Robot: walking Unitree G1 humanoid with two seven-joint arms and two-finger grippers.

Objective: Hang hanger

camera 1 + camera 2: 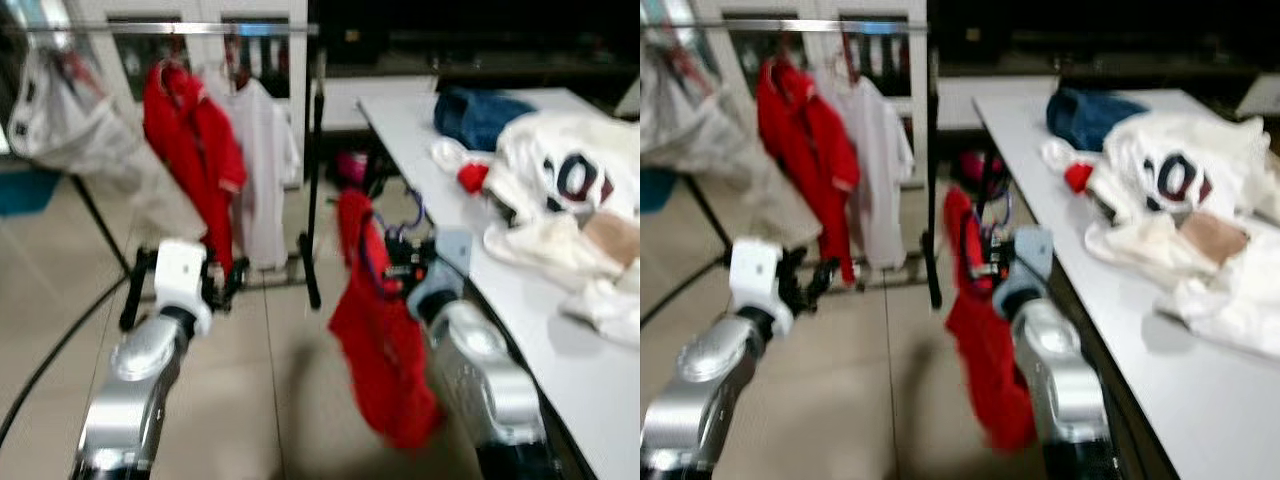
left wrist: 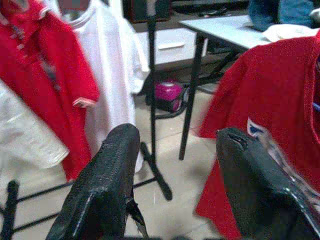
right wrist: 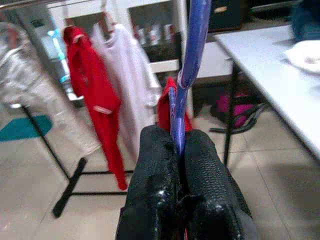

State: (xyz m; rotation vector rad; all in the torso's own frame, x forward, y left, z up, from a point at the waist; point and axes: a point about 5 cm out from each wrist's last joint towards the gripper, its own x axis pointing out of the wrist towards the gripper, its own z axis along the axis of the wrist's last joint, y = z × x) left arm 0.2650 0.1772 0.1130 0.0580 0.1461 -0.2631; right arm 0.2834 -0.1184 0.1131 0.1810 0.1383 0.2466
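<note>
Blue hanger (image 3: 189,60) (red garment (image 1: 385,330) on it) in right claw (image 3: 179,145)

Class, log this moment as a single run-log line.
right end effector: shut on blue hanger with red garment | left end effector: open, empty | clothes rack: ahead

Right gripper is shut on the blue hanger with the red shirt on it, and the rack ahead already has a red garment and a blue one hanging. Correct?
Not quite. The second garment on the rack is white, not blue; the left eye view shows it beside the red garment. The rest holds: the right gripper is shut on the blue hanger carrying the red shirt.
</note>
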